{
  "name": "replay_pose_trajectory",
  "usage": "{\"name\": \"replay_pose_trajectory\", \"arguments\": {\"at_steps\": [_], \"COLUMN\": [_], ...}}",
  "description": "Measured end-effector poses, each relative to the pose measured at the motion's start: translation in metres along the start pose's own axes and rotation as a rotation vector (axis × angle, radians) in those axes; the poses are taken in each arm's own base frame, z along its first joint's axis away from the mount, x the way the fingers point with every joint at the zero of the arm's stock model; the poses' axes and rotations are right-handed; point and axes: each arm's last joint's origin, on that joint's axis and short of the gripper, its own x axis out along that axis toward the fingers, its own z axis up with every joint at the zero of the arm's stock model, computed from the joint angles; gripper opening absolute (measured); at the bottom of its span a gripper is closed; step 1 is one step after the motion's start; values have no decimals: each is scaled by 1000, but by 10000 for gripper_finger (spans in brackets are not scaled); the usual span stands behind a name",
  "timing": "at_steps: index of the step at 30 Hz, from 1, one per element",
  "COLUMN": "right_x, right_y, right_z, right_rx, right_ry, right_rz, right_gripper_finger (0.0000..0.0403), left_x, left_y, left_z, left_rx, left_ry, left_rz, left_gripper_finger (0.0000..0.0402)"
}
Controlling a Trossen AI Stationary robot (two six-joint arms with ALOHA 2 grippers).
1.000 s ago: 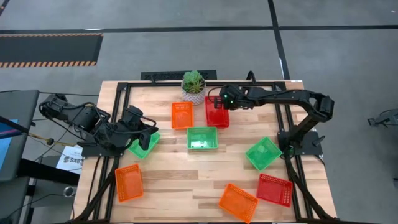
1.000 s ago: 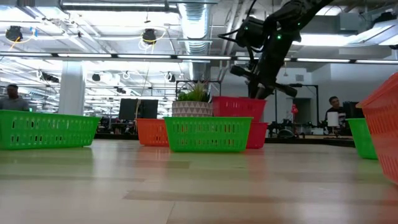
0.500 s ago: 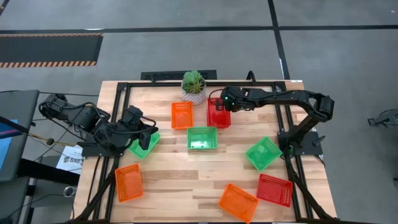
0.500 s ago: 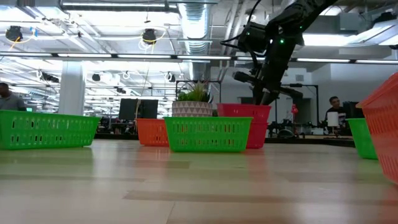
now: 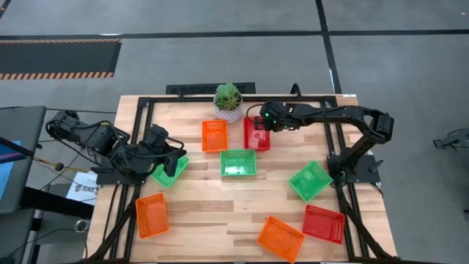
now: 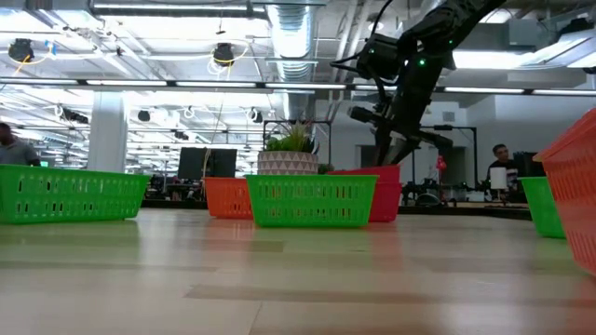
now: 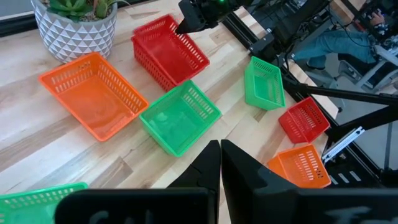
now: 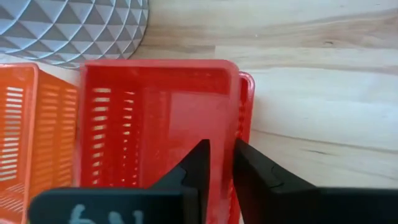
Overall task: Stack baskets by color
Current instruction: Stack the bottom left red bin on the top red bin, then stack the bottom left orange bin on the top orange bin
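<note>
Nine baskets are on your table (image 5: 205, 202), and only one pair is stacked. For writing, you have very little: a white sheet (image 5: 83, 189) at the left arm's edge of the table carries dark print that starts with "SA", and the rest is too small to read. A pale scrawl on the body of the right gripper (image 8: 219, 149) in its wrist view is not legible either.

Now the arms. Your right arm reaches from its base across to the far middle of the table, forearm stretched out and wrist bent down. The right gripper hangs over the red pair (image 5: 256, 133), right next to the potted plant (image 5: 228, 100). In the wrist view one red basket sits nested inside another, with both rims showing. The fingers (image 8: 196, 163) stand a narrow gap apart over the pair's side wall. From table height the tips are just above the rim, and I cannot tell whether they touch it.

Your left arm is folded on its side with its gripper held high. The left gripper (image 5: 176, 158) has its jaws pressed together, gripping nothing, above a green basket (image 5: 170, 170).

Everything else lies single:
- an orange basket (image 5: 214, 136) just beside the red pair
- a green one (image 5: 239, 162) in the middle
- a green one (image 5: 310, 180) by the right arm's base
- a lone red basket (image 5: 323, 223) and an orange one (image 5: 280, 238) at the near edge
- another orange one (image 5: 152, 214) near the left corner
</note>
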Motion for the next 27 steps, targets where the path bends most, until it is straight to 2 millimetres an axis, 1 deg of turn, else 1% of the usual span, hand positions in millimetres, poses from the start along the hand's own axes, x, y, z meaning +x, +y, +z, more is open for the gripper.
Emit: {"name": "replay_pose_trajectory", "arguments": {"at_steps": [11,15,18,22,25,27], "right_x": [0,-6,-16,-38,-57,-70], "right_y": [-1,-1,1,5,7,7], "right_z": [2,5,12,19,16,12], "right_rx": [-14,-34,-67,-115,-160,-188], "right_ry": [-2,10,38,63,88,90], "right_rz": [2,28,74,141,188,210], "right_gripper_finger": [141,155,163,166,163,161], "left_x": [0,0,0,0,-1,0], "left_y": [0,0,0,0,2,5], "left_z": [0,0,-1,-2,-8,-17], "left_rx": [0,1,6,9,32,33], "left_ry": [1,15,29,65,194,307], "left_rz": [0,-7,-13,-26,-32,8], "left_gripper_finger": [0,0,0,0,0,0]}}
